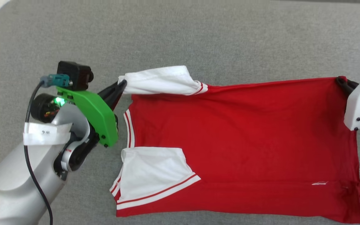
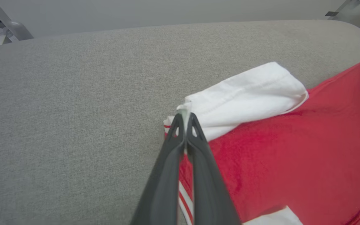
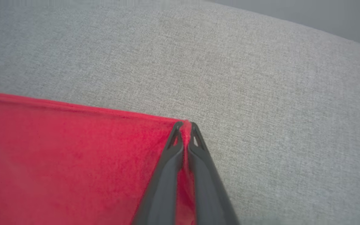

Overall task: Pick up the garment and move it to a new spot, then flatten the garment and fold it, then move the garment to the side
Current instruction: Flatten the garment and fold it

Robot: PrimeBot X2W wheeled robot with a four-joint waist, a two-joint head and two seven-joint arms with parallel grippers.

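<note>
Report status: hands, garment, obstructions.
Left hand shut on garment at far white sleeve. Right hand shut on far hem corner. Garment spread on grey surface. Nothing seen in the way.

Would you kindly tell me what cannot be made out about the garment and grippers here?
- Head view: right gripper, mostly cut off by the right edge and hidden behind its white housing.
- Head view: small white mark on the garment, too small to identify.
- All views: garment's underside, hidden against the grey surface.

Broad grey fabric surface [image 1: 217,34], pale wall [image 2: 167,12] behind
</note>
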